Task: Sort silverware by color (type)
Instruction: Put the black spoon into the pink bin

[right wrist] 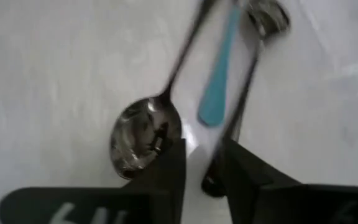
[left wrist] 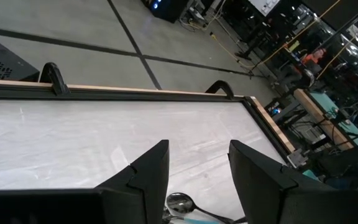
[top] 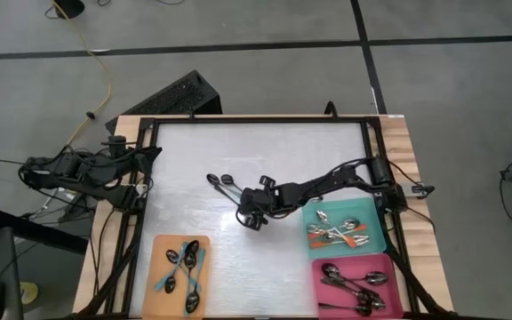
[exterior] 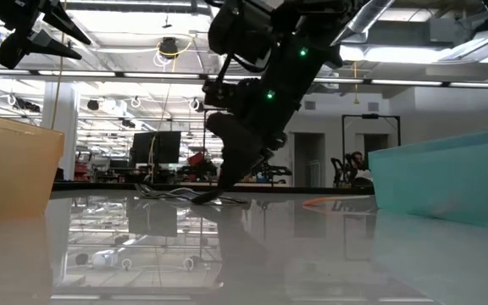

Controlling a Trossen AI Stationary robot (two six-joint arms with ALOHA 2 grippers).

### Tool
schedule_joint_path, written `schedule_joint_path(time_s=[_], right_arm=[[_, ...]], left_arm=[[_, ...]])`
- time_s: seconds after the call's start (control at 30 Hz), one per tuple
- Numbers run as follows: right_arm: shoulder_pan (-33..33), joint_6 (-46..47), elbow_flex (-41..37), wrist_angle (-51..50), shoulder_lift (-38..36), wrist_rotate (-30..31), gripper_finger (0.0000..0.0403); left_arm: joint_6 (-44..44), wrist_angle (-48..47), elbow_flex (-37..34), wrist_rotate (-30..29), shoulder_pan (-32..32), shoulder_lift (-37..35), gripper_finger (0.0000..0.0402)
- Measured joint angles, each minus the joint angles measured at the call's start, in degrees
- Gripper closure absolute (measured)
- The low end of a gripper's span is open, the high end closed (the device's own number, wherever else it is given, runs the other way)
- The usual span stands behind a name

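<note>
A few loose spoons (top: 227,185) lie together on the white table's middle. The right wrist view shows a dark-bowled spoon (right wrist: 145,134), a teal-handled spoon (right wrist: 219,81) and a black spoon (right wrist: 244,93). My right gripper (top: 252,220) (right wrist: 202,146) is down at their near end, open by a narrow gap, its tips close to the table (exterior: 223,188). The black spoon's end lies in that gap. My left gripper (left wrist: 197,180) hangs open above the table's left edge (top: 145,158), holding nothing. My right gripper slants down from the table's right, with one finger (right wrist: 173,165) on either side of the black spoon's end (right wrist: 210,182). That spoon lies flat on the table. I cannot tell whether the fingers touch it.
An orange tray (top: 163,302) with teal-handled spoons sits at the near left. A teal tray (top: 376,233) with orange-handled spoons sits at the right. A pink tray (top: 394,280) with dark spoons lies nearer, below it. A black frame (top: 256,123) borders the white table.
</note>
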Motion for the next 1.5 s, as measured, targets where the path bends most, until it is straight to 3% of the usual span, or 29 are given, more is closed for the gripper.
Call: schedule_joint_path(time_s=[0.27,0.47,0.87,1.1,1.3,1.5], right_arm=[[4.6,-25.8,0.0,1.5,0.0,0.4,0.0213],[6.6,-36.8,0.0,4.0,0.0,0.4,0.0185],[11.8,-39.0,0.1,7.0,-0.1,1.5,0.0192],[9.9,-34.3,0.1,6.3,-0.1,3.3,0.0192],[7.7,-32.9,0.1,6.7,0.0,-2.6,0.0192],[8.4,-32.9,0.1,6.8,0.0,-2.7,0.0192]], left_arm=[[-0.1,0.0,0.0,0.0,0.0,0.0,0.0251],[-0.1,0.0,0.0,0.0,0.0,0.0,0.0251],[-0.2,0.0,0.0,0.6,0.0,0.0,0.0251],[-0.2,0.0,0.0,0.6,0.0,0.0,0.0251],[-0.7,0.0,0.0,0.8,0.0,0.0,0.0251],[-0.7,-0.1,0.0,0.8,0.0,0.0,0.0251]])
